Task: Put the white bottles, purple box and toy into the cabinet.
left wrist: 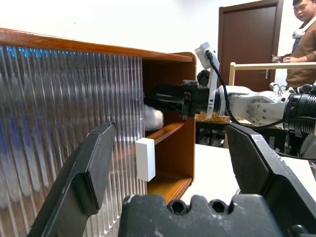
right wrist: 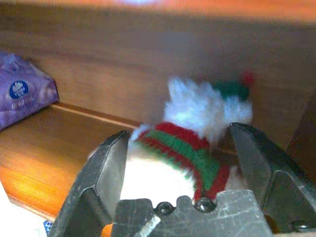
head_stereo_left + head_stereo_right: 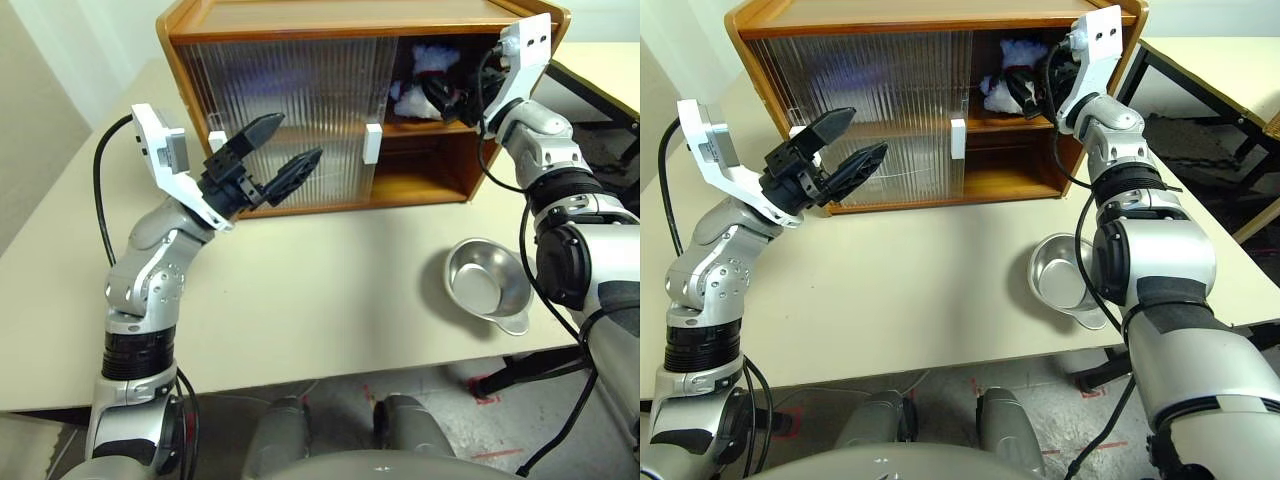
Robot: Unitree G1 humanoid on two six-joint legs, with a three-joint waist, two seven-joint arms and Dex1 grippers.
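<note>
A round metal bowl [image 3: 487, 283] is seen nearest on the pale counter [image 3: 300, 310], well in front of the cabinet [image 3: 340, 100] and off its open right end. The left gripper [image 3: 283, 150] is held above the counter just in front of the cabinet's ribbed sliding door [image 3: 290, 120], its fingers [image 3: 262, 128] spread wide and closed on nothing. A white handle [image 3: 372, 143] is carried at the door's right edge, where the open compartment begins.

Farther back, the right gripper [image 2: 175, 163] is reached into that open right side of the cabinet, at the level of the inner shelf [image 3: 440, 128]. The toy [image 2: 197, 123] (a fluffy white figure with a red-and-green scarf and a green hat) is seen lying on the shelf between the right gripper's fingers [image 2: 101, 168], which are parted wide to either side of it rather than pressed against it. The purple box [image 2: 22, 96] is already placed on the same shelf, deeper toward the cabinet's closed side and apart from the toy. The lower compartment floor is shown beneath the shelf. The white bottles cannot be made out behind the ribbed door.

Beyond the cabinet, a person [image 1: 301, 44] in brown is pictured standing beside a dark door [image 1: 249, 44].
</note>
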